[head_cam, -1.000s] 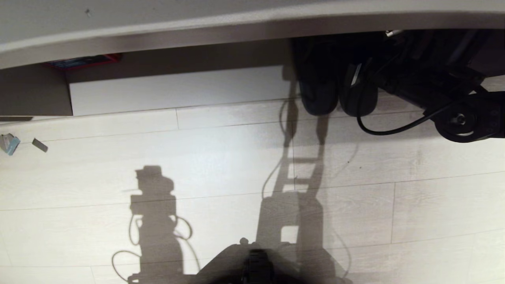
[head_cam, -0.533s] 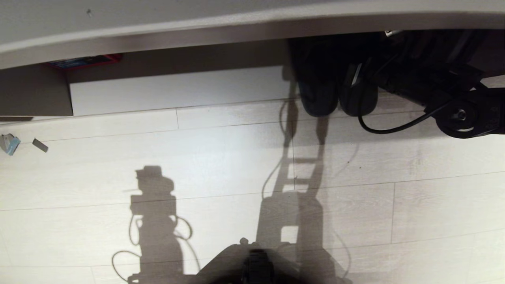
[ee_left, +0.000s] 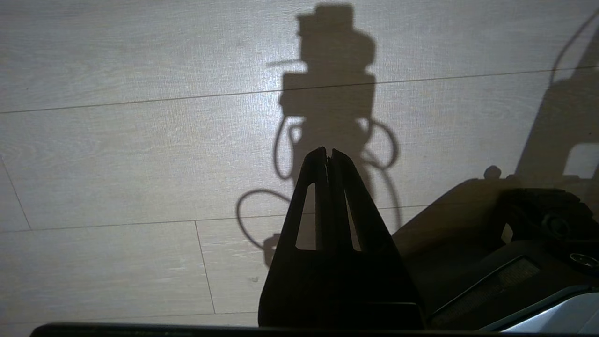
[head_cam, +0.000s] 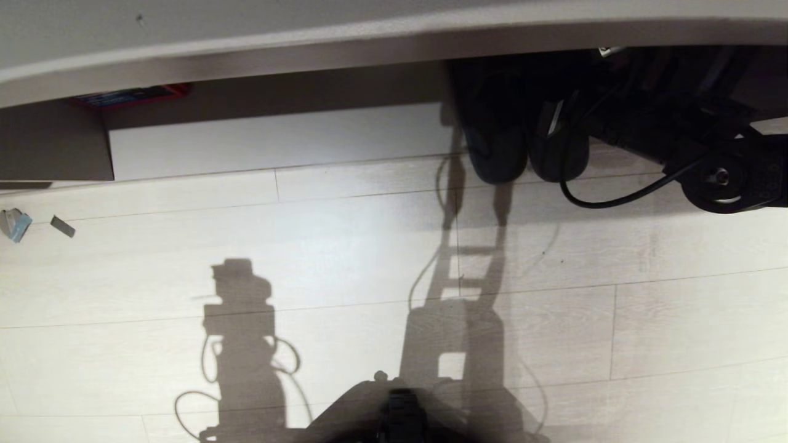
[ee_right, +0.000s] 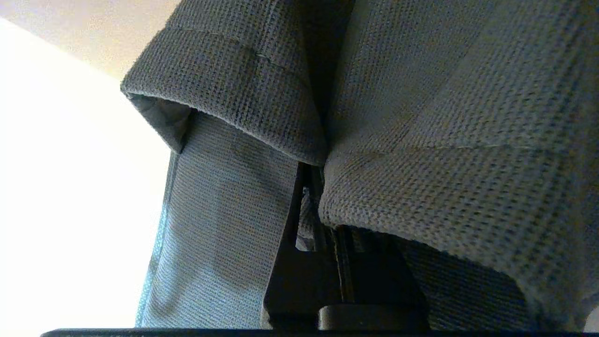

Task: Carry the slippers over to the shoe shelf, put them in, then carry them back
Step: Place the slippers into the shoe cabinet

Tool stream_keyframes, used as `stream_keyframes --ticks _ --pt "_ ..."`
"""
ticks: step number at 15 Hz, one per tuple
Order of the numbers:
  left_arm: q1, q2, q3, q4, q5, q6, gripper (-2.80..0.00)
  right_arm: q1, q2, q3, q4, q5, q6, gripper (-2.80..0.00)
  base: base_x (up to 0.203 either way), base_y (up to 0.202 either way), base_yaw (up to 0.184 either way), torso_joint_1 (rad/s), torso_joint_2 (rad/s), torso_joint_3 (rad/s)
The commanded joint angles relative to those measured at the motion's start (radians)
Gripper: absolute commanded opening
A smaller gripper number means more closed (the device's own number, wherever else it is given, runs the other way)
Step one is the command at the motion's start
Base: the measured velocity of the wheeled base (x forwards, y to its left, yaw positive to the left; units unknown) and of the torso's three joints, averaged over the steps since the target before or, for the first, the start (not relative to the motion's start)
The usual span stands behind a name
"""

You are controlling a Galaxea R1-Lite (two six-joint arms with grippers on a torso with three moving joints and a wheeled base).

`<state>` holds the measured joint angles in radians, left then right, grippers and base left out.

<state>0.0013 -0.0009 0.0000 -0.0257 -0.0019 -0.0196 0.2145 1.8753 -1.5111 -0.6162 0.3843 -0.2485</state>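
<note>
The slippers [head_cam: 497, 151], a dark grey pair side by side, hang at the front edge of the shoe shelf [head_cam: 277, 141], half under the pale counter above it. My right arm [head_cam: 717, 178] reaches in from the right, and its gripper end is lost in the dark behind the slippers. In the right wrist view the right gripper [ee_right: 323, 187] is shut on the woven fabric edges of the slippers [ee_right: 421, 117], which fill the view. My left gripper [ee_left: 327, 152] is shut and empty, hanging over the pale plank floor.
The counter's edge [head_cam: 369, 43] overhangs the shelf. A red and blue flat item [head_cam: 132, 95] lies in the shelf at the left, by a divider [head_cam: 55, 144]. Two small scraps [head_cam: 15, 223] lie on the floor. My base [head_cam: 400, 412] is at the near edge.
The right wrist has shifted very slightly and its cable loop has changed shape. The slippers stay at the shelf's front edge. The left arm has not moved.
</note>
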Motion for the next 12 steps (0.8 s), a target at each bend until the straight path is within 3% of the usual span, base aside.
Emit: stream_keyframes --ticks 1,4,5,12 --pt "0.000 0.001 0.008 0.001 0.000 0.000 -2.80 0.000 0.002 -0.005 -0.005 0.001 -0.002 -2.80 0.000 0.000 0.000 0.000 0.00 0.000" --pt "0.000 -0.001 0.008 0.000 0.000 0.000 -2.80 0.000 0.005 -0.008 -0.007 0.001 0.000 -2.80 0.000 0.000 0.000 0.000 0.00 0.000" --pt "0.000 0.001 0.008 0.000 0.000 0.000 -2.80 0.000 0.006 -0.011 -0.007 0.001 0.000 0.00 0.000 0.000 0.000 0.000 0.00 0.000" --pt "0.000 0.001 0.008 0.000 0.000 0.000 -2.80 0.000 0.005 -0.020 0.003 -0.001 0.000 0.00 0.000 0.000 0.000 0.000 0.00 0.000"
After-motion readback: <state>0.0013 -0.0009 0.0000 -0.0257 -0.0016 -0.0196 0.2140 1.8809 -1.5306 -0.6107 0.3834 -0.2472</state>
